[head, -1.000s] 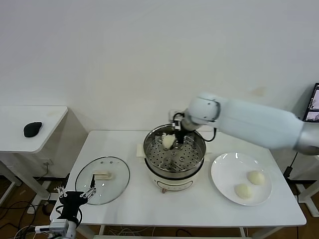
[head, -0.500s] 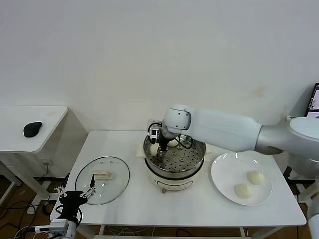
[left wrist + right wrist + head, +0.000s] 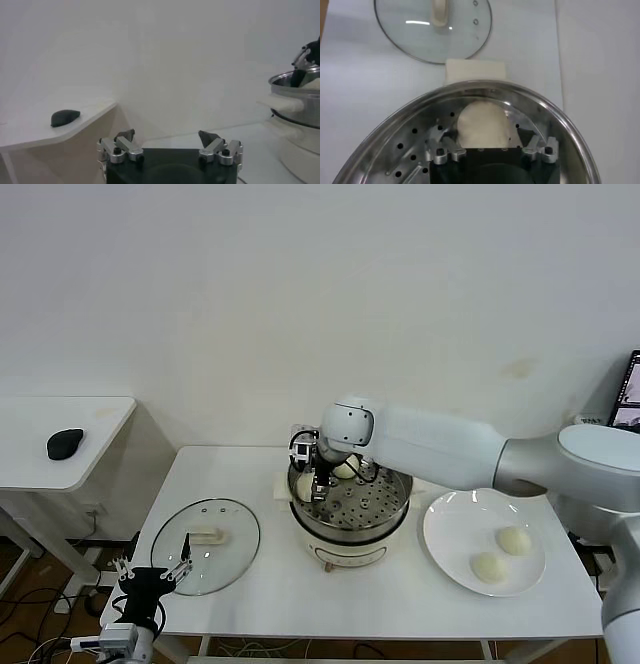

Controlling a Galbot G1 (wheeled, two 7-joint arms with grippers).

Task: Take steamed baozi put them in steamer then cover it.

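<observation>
The steamer (image 3: 350,509) stands mid-table on its cream pot base. My right gripper (image 3: 314,478) reaches down inside its left rear wall. In the right wrist view this gripper (image 3: 486,138) is open, and a baozi (image 3: 482,125) rests on the perforated floor between its fingers (image 3: 526,135), with a small gap on each side. A second baozi (image 3: 345,471) lies at the back of the basket. Two more, one (image 3: 514,540) and another (image 3: 487,566), sit on the white plate (image 3: 450,529). The cover (image 3: 205,531) lies flat on the table to the left. My left gripper (image 3: 150,576) waits open above the table's front left corner.
A higher side table (image 3: 60,434) with a black mouse (image 3: 65,443) stands at the far left. The steamer rim (image 3: 295,95) and pot handle (image 3: 280,102) show from the left wrist. The cover (image 3: 432,25) lies beyond the pot handle (image 3: 474,71).
My right arm carried the baozi from the steamer's middle to its left rear side, lowered it, then opened and let it go. The left arm has not moved.
</observation>
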